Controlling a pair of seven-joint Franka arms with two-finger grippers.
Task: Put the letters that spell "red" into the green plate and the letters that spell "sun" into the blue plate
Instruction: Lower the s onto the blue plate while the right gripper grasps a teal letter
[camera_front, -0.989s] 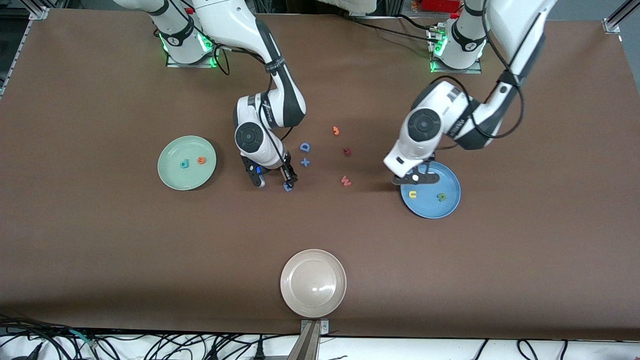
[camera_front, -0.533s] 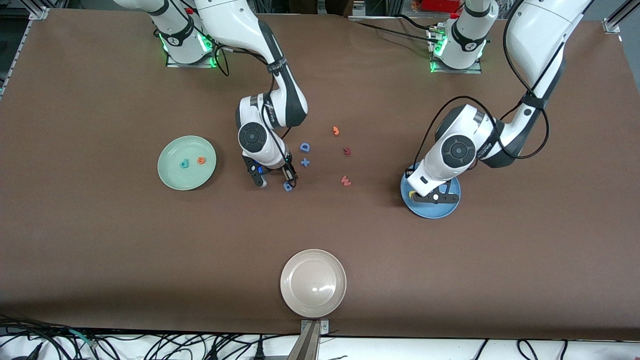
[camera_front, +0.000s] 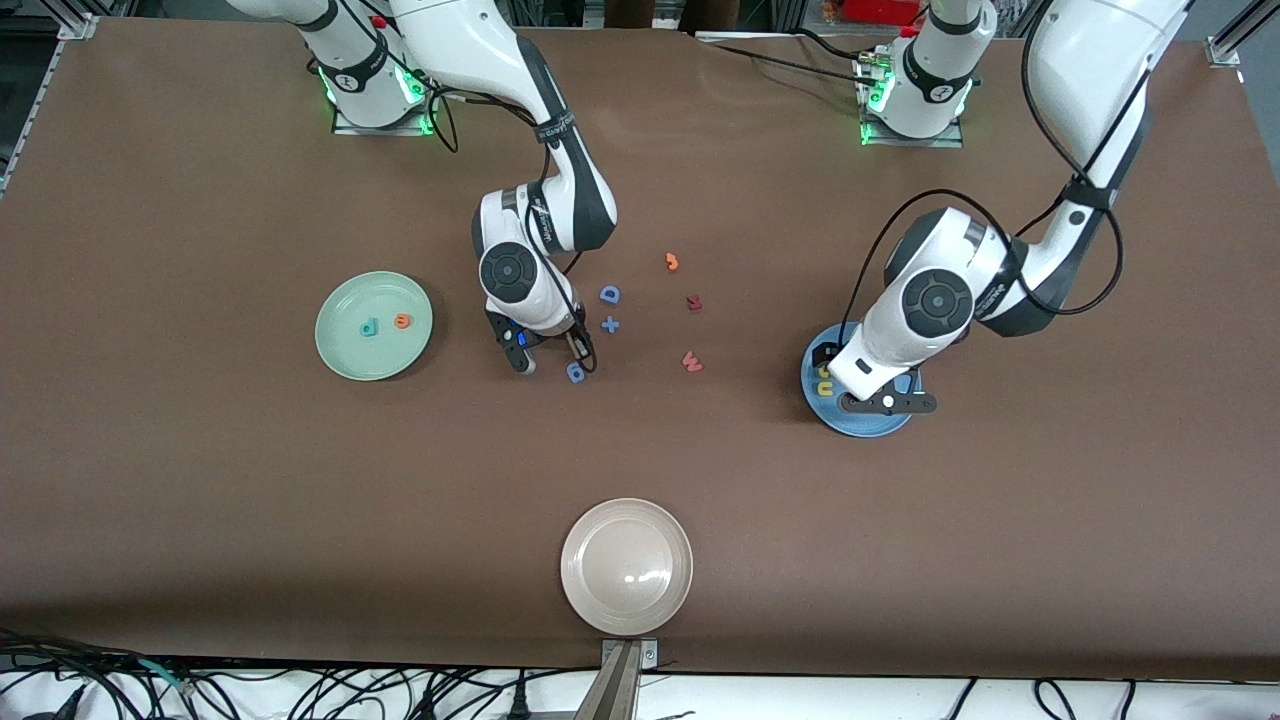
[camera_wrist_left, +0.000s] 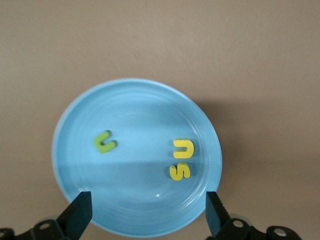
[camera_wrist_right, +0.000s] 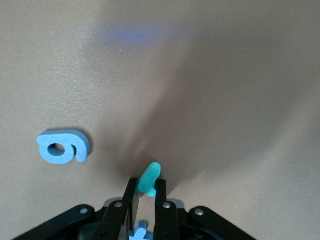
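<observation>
Right wrist view: my right gripper (camera_wrist_right: 145, 196) pinches teal r (camera_wrist_right: 149, 180) by its stem, ready for green plate (camera_front: 340, 350), already holding d (camera_front: 369, 327), e (camera_front: 402, 321). Left gripper (camera_wrist_left: 147, 212) spread wide, empty, over blue plate (camera_wrist_left: 80, 125); s (camera_wrist_left: 179, 171), u (camera_wrist_left: 182, 148), n (camera_wrist_left: 105, 142) inside.

**Even overhead light, soft shadows, one glare spot**

Front view: bright, even light from above; brown table (camera_front: 200, 480) reads flat, w/ a darker band along its near edge. White glare spot on the beige plate (camera_front: 627, 567). Green glow at both arm bases. Soft short shadows under arms. Left wrist view: sharp; blue plate (camera_wrist_left: 135, 107) shows pale sheen bands & a dark shadow at one side. Right wrist view: broad blurry shadow streak across table, faint blue smear of light, pincer (camera_wrist_right: 145, 192) edges slightly soft.
</observation>
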